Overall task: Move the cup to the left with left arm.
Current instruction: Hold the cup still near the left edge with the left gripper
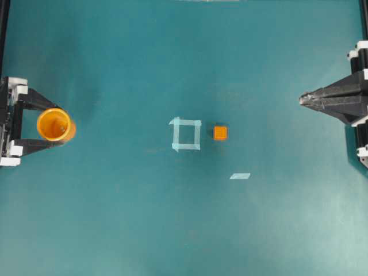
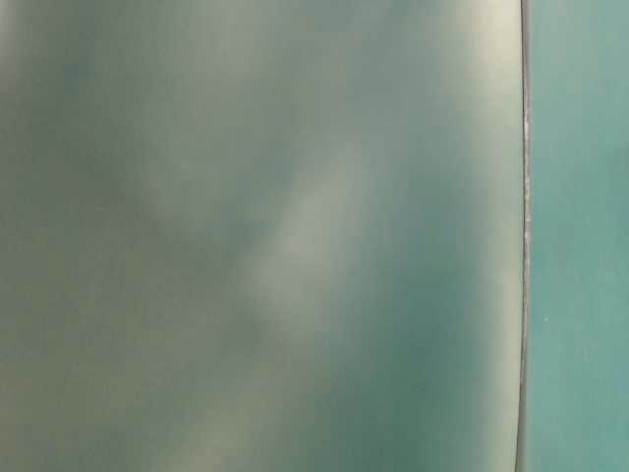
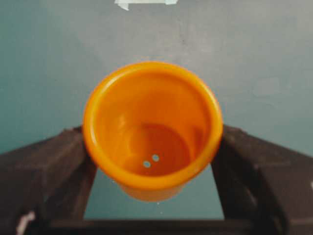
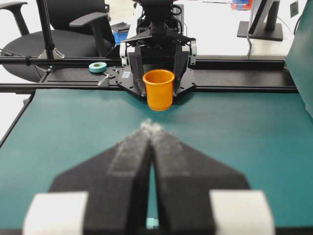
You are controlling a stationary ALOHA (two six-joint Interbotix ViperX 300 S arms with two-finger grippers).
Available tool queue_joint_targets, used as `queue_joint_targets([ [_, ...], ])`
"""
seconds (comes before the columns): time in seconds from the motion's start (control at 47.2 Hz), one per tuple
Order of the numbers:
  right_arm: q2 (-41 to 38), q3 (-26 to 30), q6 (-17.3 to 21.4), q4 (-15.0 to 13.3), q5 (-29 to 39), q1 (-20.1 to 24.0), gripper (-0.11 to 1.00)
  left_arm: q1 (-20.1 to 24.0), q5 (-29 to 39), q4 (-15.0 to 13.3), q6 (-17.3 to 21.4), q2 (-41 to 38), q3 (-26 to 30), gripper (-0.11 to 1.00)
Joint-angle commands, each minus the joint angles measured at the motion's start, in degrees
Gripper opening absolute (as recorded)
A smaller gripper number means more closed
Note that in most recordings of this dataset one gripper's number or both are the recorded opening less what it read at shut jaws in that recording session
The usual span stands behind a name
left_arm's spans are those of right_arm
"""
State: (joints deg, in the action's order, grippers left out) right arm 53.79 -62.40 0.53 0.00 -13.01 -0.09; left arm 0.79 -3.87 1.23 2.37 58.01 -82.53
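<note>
The orange-yellow cup (image 1: 56,124) stands upright at the far left of the teal table, mouth up. My left gripper (image 1: 58,125) straddles it, one black finger (image 3: 58,166) pressed against each side of the cup (image 3: 152,127) just under the rim. The cup's inside is empty. Seen in the right wrist view, the cup (image 4: 158,89) is at the far table edge between the left arm's fingers; whether its base touches the table I cannot tell. My right gripper (image 1: 302,99) rests at the far right with its pointed tips (image 4: 152,128) together, holding nothing.
A small orange cube (image 1: 220,133) sits just right of a pale tape square (image 1: 186,134) mid-table. A short tape strip (image 1: 240,176) lies below and to the right. The table-level view shows only blurred teal. Chairs and a tape roll (image 4: 98,67) are beyond the table.
</note>
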Motion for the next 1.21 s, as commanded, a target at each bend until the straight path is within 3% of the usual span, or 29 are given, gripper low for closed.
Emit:
queue_joint_targets([
  [0.0, -0.26, 1.85, 0.00, 0.09, -0.26, 0.00, 0.00, -0.35, -0.18, 0.18, 0.00, -0.62, 0.62, 0.71],
  [1.187, -0.26, 1.85, 0.00, 0.09, 0.97, 0.00, 0.00, -0.35, -0.44, 0.26, 0.44, -0.70, 0.44, 0.70],
])
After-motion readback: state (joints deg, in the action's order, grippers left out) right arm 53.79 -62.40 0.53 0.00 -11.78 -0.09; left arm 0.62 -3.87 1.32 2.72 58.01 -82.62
